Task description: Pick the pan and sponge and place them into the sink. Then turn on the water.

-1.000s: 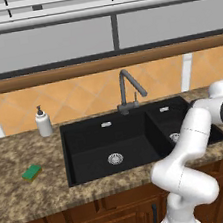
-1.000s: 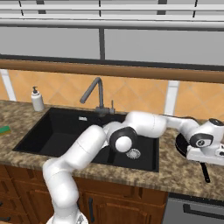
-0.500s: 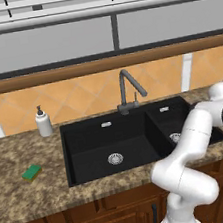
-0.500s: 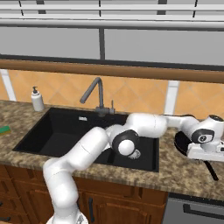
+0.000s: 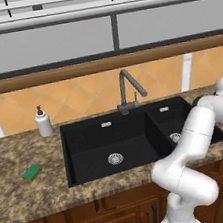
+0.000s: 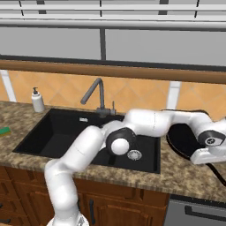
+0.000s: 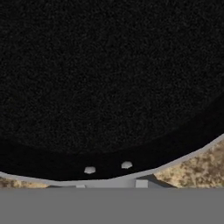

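Black pan (image 6: 183,139) lifted off the granite counter (image 6: 185,174) right of the sink (image 5: 112,138), with the gripper (image 6: 207,154) holding its handle end.

The hand is holding the pan close to its near rim (image 7: 183,158), probably because the straight handle (image 6: 217,170) offers the only narrow part 2 fingers could close around. The green sponge (image 5: 31,172) is lying on the counter well left of the sink, near the white soap bottle (image 5: 43,122), so it is waiting for a 2nd trip. Both basins are looking empty, and the faucet (image 5: 129,88) is standing dry behind them.
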You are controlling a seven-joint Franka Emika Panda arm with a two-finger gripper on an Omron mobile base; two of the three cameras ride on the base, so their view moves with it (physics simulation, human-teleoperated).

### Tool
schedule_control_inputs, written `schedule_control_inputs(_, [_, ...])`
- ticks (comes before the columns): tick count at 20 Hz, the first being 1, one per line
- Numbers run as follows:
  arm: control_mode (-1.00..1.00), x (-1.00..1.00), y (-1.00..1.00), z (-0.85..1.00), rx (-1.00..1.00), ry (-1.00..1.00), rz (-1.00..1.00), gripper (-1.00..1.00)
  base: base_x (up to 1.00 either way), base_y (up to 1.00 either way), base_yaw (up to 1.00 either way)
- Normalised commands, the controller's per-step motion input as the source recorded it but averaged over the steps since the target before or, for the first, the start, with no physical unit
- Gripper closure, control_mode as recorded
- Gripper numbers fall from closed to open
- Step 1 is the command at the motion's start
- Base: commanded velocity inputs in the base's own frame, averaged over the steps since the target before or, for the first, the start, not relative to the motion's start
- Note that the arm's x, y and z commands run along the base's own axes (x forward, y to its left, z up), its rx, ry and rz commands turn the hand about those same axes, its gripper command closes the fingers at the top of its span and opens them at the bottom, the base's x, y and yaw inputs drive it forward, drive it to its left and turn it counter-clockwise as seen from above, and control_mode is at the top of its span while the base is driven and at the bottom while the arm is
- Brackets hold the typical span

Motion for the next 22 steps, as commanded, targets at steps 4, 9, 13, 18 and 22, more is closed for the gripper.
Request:
schedule_control_inputs(4, [-1.0,-0.62,0.98,0.54,-0.05,-0.04,0.42,1.0,0.0,0.0,0.0])
schedule_control_inputs(9, [-1.0,-0.58,1.0,0.25,-0.11,-0.09,0.37,1.0,0.0,0.0,0.0])
schedule_control_inputs(13, [-1.0,-0.26,1.0,0.08,-0.08,-0.07,0.25,1.0,0.0,0.0,0.0])
schedule_control_inputs(18, [-1.0,0.08,1.0,0.49,0.0,0.0,0.18,1.0,0.0,0.0,0.0])
schedule_control_inputs(22, [-1.0,-0.02,0.99,0.37,-0.01,0.0,0.05,1.0,0.0,0.0,0.0])
